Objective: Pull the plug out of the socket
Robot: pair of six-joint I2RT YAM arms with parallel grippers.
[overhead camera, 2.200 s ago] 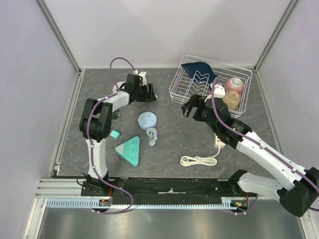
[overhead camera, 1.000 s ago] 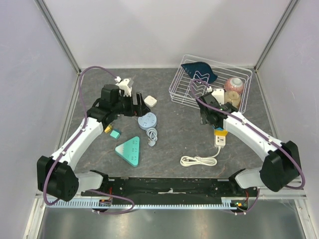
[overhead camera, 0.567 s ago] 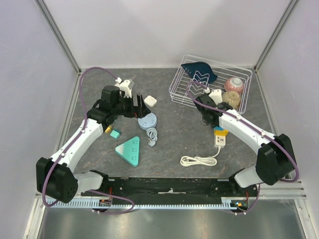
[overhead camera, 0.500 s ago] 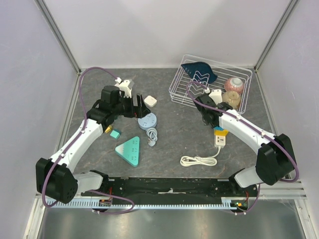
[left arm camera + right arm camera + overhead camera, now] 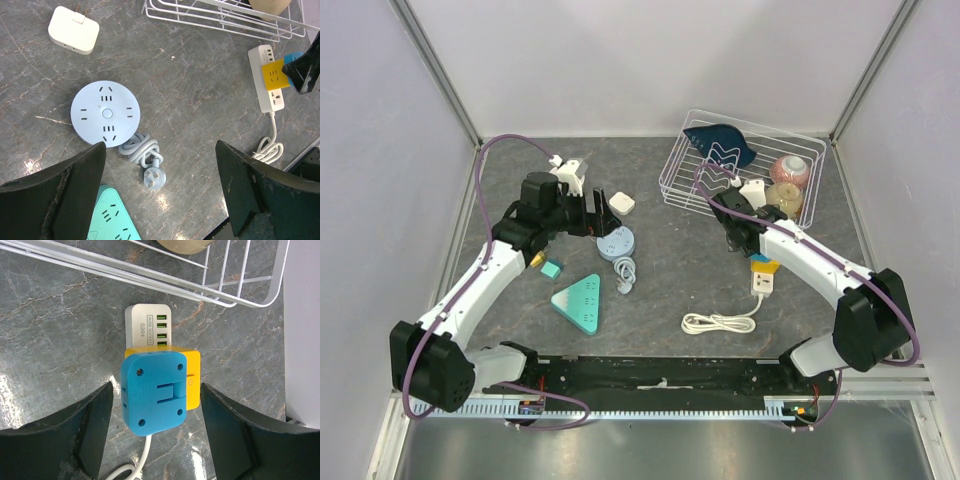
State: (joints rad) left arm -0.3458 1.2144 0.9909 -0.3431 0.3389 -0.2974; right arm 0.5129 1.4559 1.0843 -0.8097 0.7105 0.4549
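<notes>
A blue plug sits in the yellow section of a white power strip on the grey table. My right gripper is open and hangs right above the plug, with one finger on each side of it and a gap to both. In the top view the plug and strip lie just under my right gripper. My left gripper is open and empty above a round light-blue socket and its grey plug.
A white wire basket with a dark blue item and bowls stands at the back right, close to the strip. A white adapter, a teal triangular socket, a small teal block and the strip's coiled cord lie on the table.
The left arm drew back from the far side to above the round socket. The right arm swung over to the power strip. Both have stayed almost still over the last half second.
</notes>
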